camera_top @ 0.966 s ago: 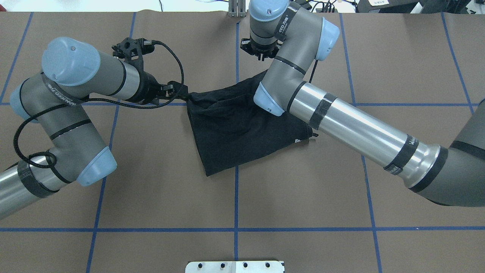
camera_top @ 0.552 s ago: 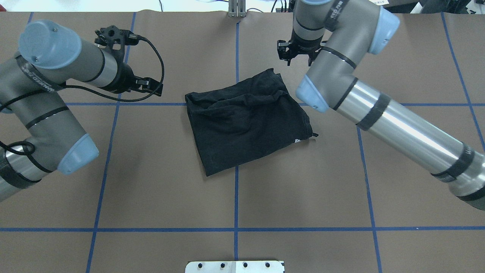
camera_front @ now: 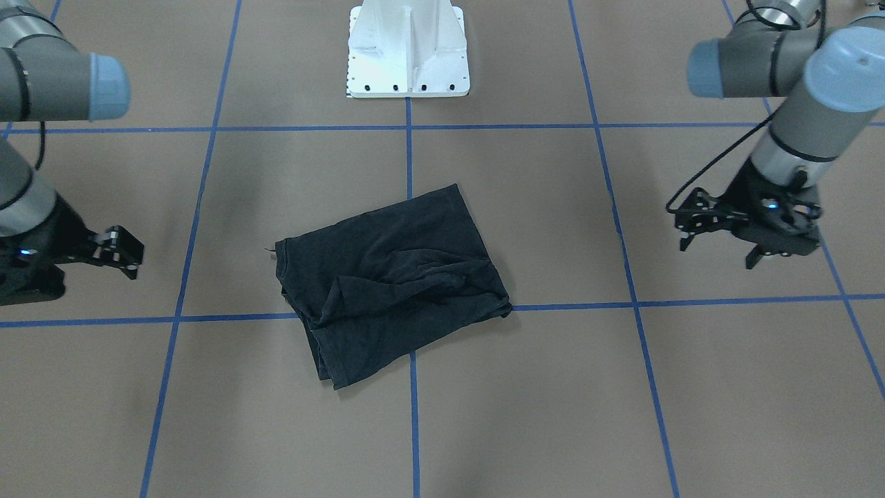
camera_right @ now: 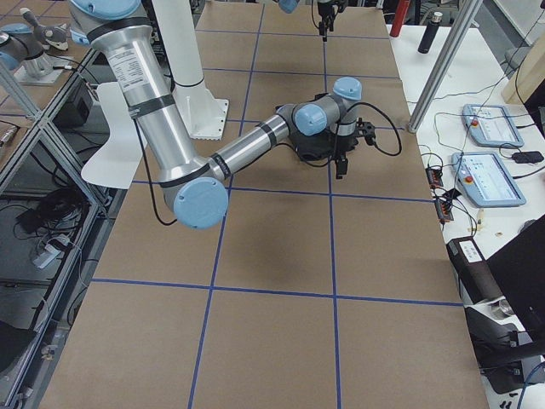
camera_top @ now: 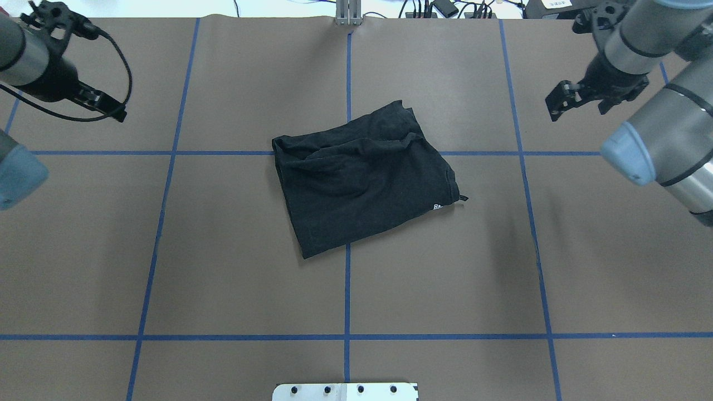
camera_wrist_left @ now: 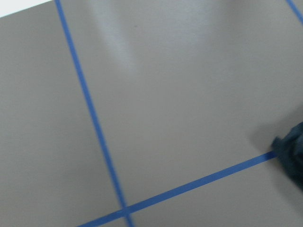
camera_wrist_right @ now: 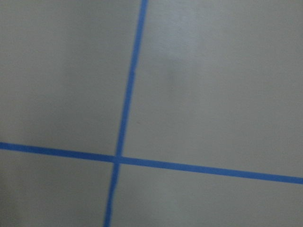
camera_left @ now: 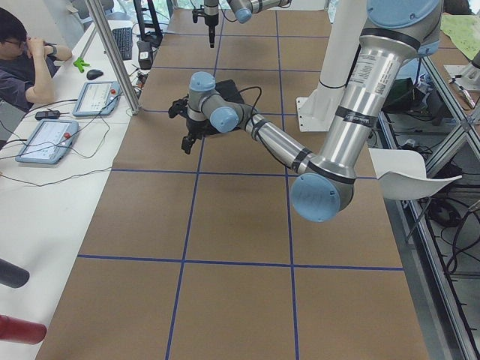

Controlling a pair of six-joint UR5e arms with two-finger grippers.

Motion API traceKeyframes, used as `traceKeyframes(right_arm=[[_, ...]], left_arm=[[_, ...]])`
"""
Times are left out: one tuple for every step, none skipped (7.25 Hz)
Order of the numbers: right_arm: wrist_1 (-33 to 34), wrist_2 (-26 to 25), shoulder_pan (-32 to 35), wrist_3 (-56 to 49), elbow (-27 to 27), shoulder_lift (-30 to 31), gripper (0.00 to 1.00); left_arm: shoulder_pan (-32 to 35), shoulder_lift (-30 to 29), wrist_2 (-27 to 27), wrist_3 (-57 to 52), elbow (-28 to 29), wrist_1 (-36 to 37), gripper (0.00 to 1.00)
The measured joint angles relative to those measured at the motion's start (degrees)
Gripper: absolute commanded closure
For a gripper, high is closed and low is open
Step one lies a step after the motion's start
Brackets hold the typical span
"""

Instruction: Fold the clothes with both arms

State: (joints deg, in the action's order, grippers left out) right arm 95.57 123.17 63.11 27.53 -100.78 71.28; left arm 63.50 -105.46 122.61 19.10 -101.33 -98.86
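Bare table (camera_top: 223, 267) lies all around the T-shirt (camera_top: 362, 178). The left gripper (camera_top: 114, 110) and right gripper (camera_top: 577, 111) hang far off at the sides.

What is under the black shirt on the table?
The folded black T-shirt lies on the brown table covering, over a crossing of blue tape lines. Whether anything else hides beneath the cloth cannot be seen.
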Motion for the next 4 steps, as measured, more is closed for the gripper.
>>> traceKeyframes(right_arm=[[0.0, 2.0, 4.0, -6.8, -1.3, 4.7, 0.01], [0.0, 3.7, 8.5, -14.6, -1.9, 9.1, 0.01], [0.1, 4.7, 13.1, -22.2, -2.1, 13.4, 0.01], [0.2, 5.1, 17.4, -28.5, -2.1, 17.4, 0.01]], left_arm=[[4.4, 2.5, 4.6, -5.0, 1.4, 0.3, 0.00], [8.4, 4.6, 9.1, -8.5, 3.4, 0.9, 0.00], [11.0, 6.2, 11.7, -10.0, 5.0, 1.9, 0.00], [12.9, 7.5, 12.6, -11.4, 6.2, 2.5, 0.00]])
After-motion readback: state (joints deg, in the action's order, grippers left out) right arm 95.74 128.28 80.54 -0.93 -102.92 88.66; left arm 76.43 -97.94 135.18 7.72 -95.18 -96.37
